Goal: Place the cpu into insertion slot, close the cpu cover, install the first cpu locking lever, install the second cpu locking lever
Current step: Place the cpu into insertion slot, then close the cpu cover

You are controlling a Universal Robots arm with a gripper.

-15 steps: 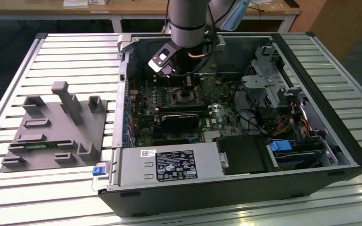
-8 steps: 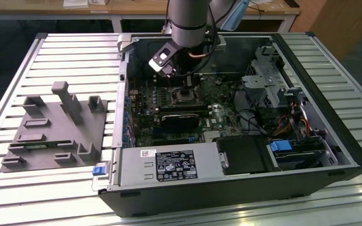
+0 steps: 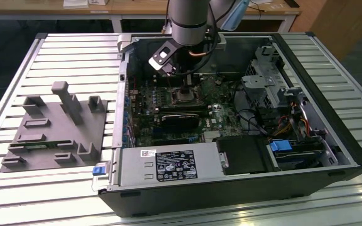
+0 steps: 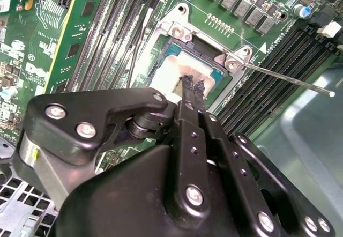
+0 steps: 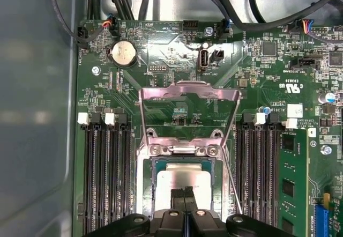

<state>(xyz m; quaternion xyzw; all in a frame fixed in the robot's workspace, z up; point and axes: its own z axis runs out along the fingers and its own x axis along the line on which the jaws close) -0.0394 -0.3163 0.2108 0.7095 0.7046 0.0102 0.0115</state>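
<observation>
The cpu (image 5: 179, 179), a flat square with a dull silver top, lies in the insertion slot (image 5: 155, 165) on the green board; it also shows in the second wrist view (image 4: 172, 72). My gripper (image 4: 192, 84) stands straight over it, its two black fingers pressed together with no gap, tips at or just above the chip's top (image 5: 186, 194). The cpu cover (image 5: 187, 91), a thin silvery frame, is swung open and lies back away from the slot. A thin locking lever (image 4: 284, 79) sticks out free beside the slot. In the exterior view the gripper (image 3: 185, 87) reaches down into the open computer case.
Long black memory slots (image 5: 107, 178) flank the slot on both sides. A black card (image 3: 179, 121), a drive cage (image 3: 269, 87) and a power supply (image 3: 168, 165) crowd the case. Cables (image 5: 268, 12) run along the board's edge. A grey fixture (image 3: 52, 127) sits on the slatted table.
</observation>
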